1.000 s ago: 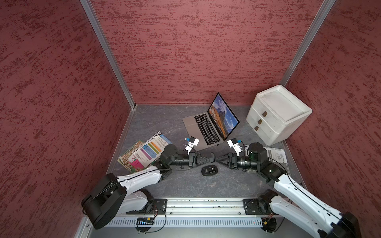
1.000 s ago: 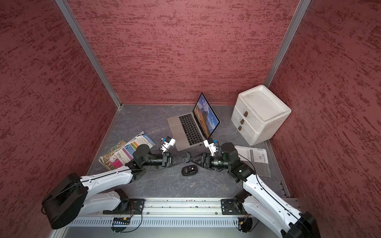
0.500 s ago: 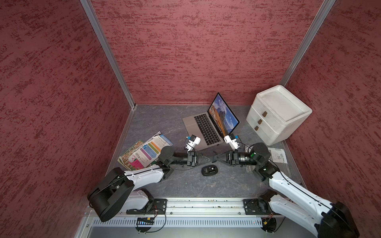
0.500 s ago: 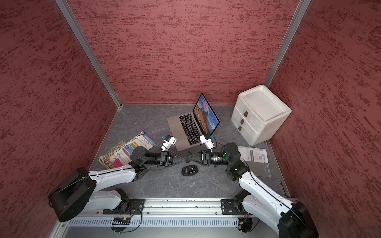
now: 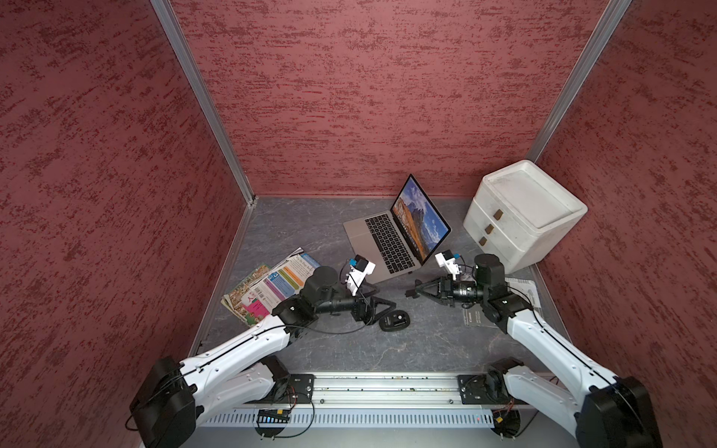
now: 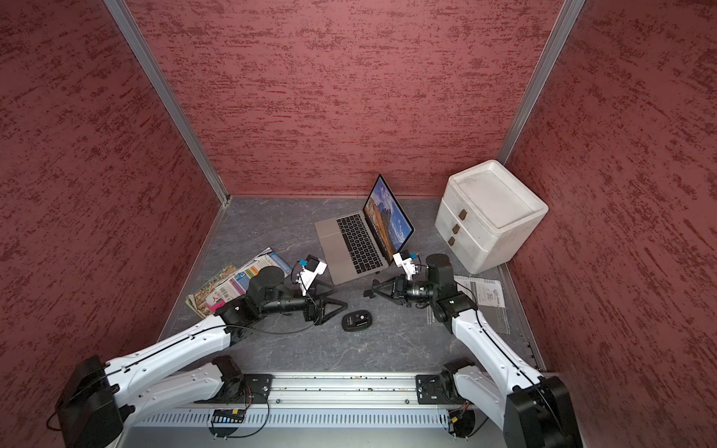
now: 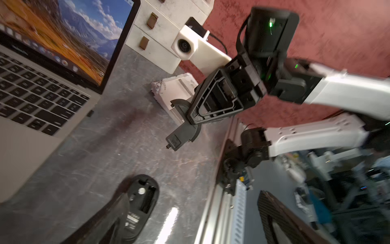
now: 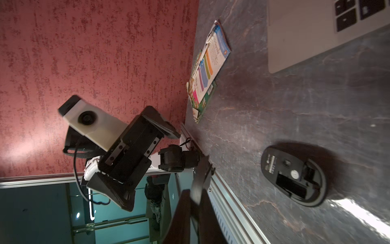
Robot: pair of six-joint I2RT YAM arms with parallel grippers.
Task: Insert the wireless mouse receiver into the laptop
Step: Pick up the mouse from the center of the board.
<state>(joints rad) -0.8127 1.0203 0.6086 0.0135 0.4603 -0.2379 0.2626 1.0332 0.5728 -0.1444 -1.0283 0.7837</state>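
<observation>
The silver-grey laptop stands open at the back of the grey floor. A tiny black stub, apparently the wireless mouse receiver, sits against its side edge; I cannot tell whether it is plugged in. The black mouse lies belly up with its compartment open. My right gripper is shut on the curved black mouse cover, above the floor right of the mouse. My left gripper is open and empty, just left of the mouse.
A white drawer unit stands at the back right. Colourful booklets lie at the left under the left arm. A printed sheet lies under the right arm. The metal rail runs along the front edge.
The two grippers met tip to tip over the mouse. The right one shut on the cover, the left one then opened and let go, and the two have drawn apart.
</observation>
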